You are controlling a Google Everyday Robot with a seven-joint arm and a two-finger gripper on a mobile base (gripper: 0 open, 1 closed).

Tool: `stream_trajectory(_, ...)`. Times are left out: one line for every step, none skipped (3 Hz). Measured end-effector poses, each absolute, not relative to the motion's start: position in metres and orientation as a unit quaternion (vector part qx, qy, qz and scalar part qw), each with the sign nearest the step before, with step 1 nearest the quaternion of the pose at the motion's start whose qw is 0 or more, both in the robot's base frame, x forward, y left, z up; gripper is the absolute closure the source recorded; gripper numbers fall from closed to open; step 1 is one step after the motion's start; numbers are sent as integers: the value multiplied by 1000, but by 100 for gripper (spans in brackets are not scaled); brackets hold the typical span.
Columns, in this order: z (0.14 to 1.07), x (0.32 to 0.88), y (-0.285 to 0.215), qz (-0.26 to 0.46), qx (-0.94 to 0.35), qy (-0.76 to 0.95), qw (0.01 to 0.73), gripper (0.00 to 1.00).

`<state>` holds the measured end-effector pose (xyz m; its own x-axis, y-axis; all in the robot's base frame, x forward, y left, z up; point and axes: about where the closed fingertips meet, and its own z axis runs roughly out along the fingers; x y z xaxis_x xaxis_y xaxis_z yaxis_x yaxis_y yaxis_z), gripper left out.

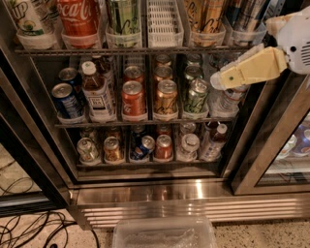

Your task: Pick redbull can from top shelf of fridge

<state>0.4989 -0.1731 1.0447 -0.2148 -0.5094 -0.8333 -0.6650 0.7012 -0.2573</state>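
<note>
Gripper [218, 80] at right of fridge [193, 193], level with middle rack [145, 122], below top shelf [97, 50]; open. Redbull can [248, 13] in rightmost bin [247, 36] above, ungrasped. Seemingly all left: rise, reach in, grasp, withdraw.

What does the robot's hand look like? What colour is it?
The gripper, on the right just below the top shelf, is a pale cream-yellow wedge tapering to a blunt tip, with a small green dot near its end. Behind it sits a rounded white wrist with a patch of thin vent slots. No cables or writing show.
</note>
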Motion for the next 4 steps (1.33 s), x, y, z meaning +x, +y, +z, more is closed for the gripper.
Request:
stream_trajectory(1047,499,-170,75,-374,772,508,0)
stream_trajectory(1045,499,-164,72,-335,772,535,0)
stream_trajectory(1051,511,-168,63,-282,765,576,0)
stream_trajectory(1058,519,-174,51,-239,758,605,0)
